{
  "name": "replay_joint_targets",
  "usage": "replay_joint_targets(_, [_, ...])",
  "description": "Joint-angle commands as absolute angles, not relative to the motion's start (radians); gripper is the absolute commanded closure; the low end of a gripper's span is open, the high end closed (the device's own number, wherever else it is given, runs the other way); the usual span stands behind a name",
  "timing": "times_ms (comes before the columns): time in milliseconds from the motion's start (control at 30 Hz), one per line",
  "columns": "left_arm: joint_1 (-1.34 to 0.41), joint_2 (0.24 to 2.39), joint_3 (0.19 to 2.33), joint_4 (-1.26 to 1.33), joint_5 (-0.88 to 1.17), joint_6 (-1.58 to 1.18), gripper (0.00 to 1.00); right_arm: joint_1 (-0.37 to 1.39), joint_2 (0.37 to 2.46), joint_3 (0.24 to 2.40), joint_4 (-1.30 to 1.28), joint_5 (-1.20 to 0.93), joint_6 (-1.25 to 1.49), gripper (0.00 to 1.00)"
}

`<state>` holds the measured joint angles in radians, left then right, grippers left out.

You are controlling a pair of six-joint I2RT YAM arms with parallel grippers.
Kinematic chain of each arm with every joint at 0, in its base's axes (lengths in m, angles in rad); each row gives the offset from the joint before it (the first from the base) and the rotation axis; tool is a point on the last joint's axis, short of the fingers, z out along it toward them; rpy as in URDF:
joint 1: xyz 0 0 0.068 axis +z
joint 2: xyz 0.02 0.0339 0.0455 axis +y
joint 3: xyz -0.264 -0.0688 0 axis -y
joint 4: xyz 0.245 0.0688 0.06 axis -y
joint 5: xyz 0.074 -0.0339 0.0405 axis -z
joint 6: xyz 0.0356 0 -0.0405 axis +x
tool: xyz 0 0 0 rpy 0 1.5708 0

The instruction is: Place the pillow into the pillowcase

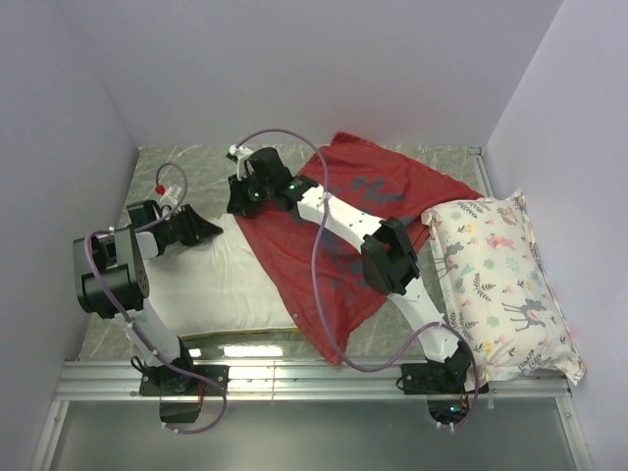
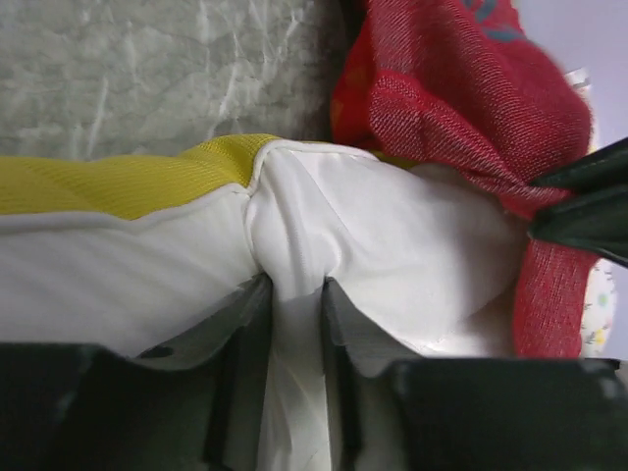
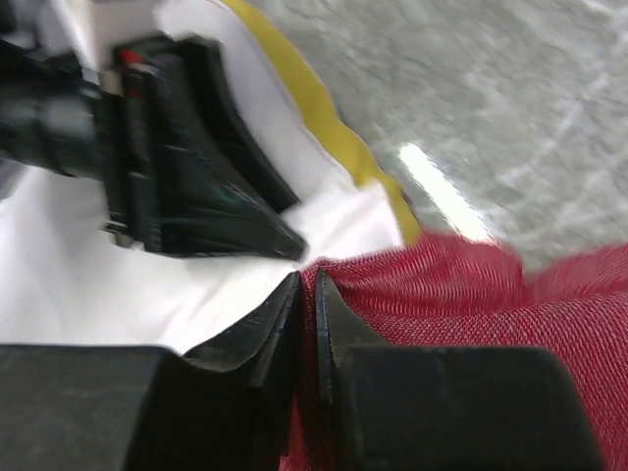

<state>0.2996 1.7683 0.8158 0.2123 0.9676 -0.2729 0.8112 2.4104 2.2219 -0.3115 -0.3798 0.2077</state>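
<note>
The white pillow [image 1: 221, 280] lies at the left of the table, its right part under the red pillowcase [image 1: 329, 245]. A yellow strip [image 2: 118, 182] runs along its far edge. My left gripper [image 1: 208, 232] is shut on a pinch of the pillow's white cover [image 2: 294, 285]. My right gripper [image 1: 238, 199] reaches across to the pillowcase's left edge and is shut on the red fabric [image 3: 442, 304]. In the right wrist view the left gripper [image 3: 196, 177] sits just beyond my right gripper [image 3: 306, 285], over the pillow [image 3: 78, 285].
A white floral animal-print pillow [image 1: 500, 285] lies along the right wall. Walls close the table at the back and both sides. A metal rail [image 1: 314, 378] runs along the near edge by the arm bases.
</note>
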Motion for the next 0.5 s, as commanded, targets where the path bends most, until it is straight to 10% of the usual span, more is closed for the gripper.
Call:
replay_joint_targets(0, [0.278,1.801,0.773,0.340,1.052,-0.457,0.71,0.842,2.376,2.250,-0.205,-0.477,0.253,0.80])
replay_joint_targets(200, [0.278,1.796,0.775,0.339,1.057,-0.448,0.92,0.839,2.391,2.255,-0.247,-0.431,0.222,1.00])
replay_joint_targets(467, [0.278,1.789,0.726,0.510,1.061,-0.672,0.97,0.868,2.344,2.275,-0.201,-0.774,0.283,1.00])
